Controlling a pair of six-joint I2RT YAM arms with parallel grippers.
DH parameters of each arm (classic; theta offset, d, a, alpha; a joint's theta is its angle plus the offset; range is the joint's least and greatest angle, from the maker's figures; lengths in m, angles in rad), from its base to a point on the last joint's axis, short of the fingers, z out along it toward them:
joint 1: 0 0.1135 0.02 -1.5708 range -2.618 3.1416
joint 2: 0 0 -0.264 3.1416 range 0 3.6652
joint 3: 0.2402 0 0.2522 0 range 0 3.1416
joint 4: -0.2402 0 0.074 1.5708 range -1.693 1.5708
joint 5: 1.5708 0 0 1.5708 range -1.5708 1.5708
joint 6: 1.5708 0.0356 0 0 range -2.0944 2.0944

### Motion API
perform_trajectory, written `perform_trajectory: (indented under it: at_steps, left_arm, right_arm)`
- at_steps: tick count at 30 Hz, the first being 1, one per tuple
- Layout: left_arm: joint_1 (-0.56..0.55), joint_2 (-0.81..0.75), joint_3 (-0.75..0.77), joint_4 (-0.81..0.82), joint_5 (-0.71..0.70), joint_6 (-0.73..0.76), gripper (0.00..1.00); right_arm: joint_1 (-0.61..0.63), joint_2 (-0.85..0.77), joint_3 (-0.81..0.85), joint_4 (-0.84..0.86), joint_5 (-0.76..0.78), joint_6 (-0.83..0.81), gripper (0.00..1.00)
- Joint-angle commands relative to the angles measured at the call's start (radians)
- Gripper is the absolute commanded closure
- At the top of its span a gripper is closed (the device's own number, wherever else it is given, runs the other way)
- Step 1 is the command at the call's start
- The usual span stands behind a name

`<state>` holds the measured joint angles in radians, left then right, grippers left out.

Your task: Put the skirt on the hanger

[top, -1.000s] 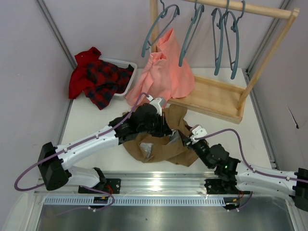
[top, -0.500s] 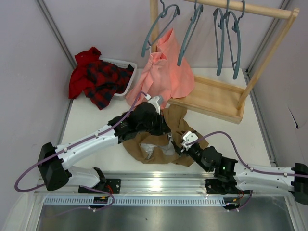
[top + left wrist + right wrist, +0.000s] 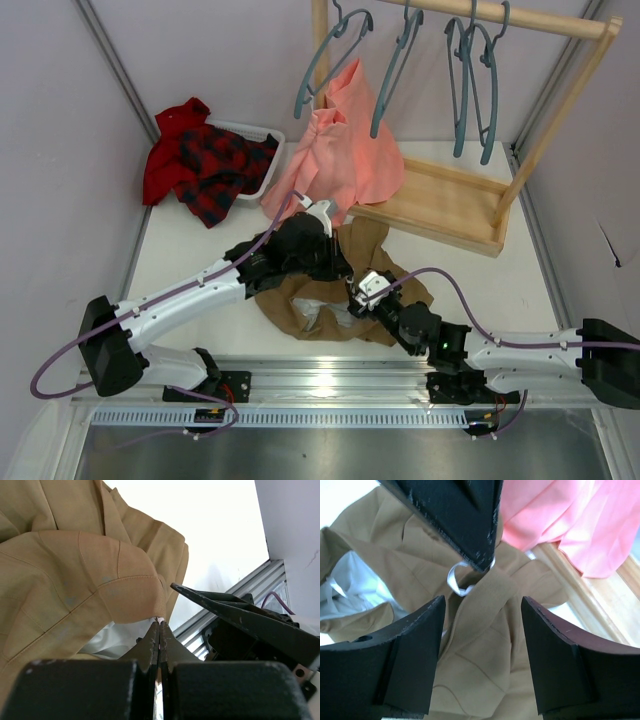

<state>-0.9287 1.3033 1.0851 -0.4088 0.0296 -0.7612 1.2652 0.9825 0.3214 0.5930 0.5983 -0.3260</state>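
Note:
The khaki skirt (image 3: pixel 365 238) lies crumpled on the white table, its white lining showing. My left gripper (image 3: pixel 340 268) is shut on a top edge of the skirt, where a small white ribbon loop (image 3: pixel 456 582) hangs, and lifts a fold; its closed tips show in the left wrist view (image 3: pixel 160 622) against the skirt (image 3: pixel 75 570). My right gripper (image 3: pixel 358 297) is open just beside it, its jaws on either side of a raised skirt fold (image 3: pixel 485 650) without closing. Several grey-blue hangers (image 3: pixel 395 70) hang on the wooden rail at the back.
A salmon-pink garment (image 3: pixel 345 150) hangs from the left hanger over the wooden rack base (image 3: pixel 450 205). A red-and-black plaid garment (image 3: pixel 205 160) fills a white bin (image 3: pixel 264 150) at the back left. A metal rail (image 3: pixel 330 375) runs along the near edge.
My right arm has swung left and forward across the skirt, bringing its open gripper right up to the left gripper. The left gripper has stayed in place, still shut.

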Motion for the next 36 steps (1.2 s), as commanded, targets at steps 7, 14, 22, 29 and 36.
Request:
perform_trajectory:
  at_steps: [7, 14, 22, 29, 36]
  left_arm:
    - [0.011, -0.022, 0.03, 0.008, -0.02, -0.013, 0.98]
    - [0.019, -0.029, 0.029, 0.018, -0.017, -0.018, 0.98]
    - [0.019, -0.024, 0.013, 0.034, -0.01, -0.026, 0.98]
    - [0.025, -0.03, 0.012, 0.041, -0.003, -0.027, 0.98]
    - [0.025, -0.029, 0.001, 0.05, 0.003, -0.038, 0.98]
  right_arm:
    - [0.017, -0.013, 0.047, 0.122, 0.074, -0.045, 0.42]
    - [0.019, -0.007, 0.048, 0.129, 0.066, -0.044, 0.72]
    - [0.019, -0.008, 0.054, 0.139, 0.028, -0.035, 0.82]
    - [0.017, -0.004, 0.053, 0.09, -0.022, -0.044, 0.55]
    - [0.016, 0.042, 0.068, 0.111, 0.0, -0.062, 0.54]
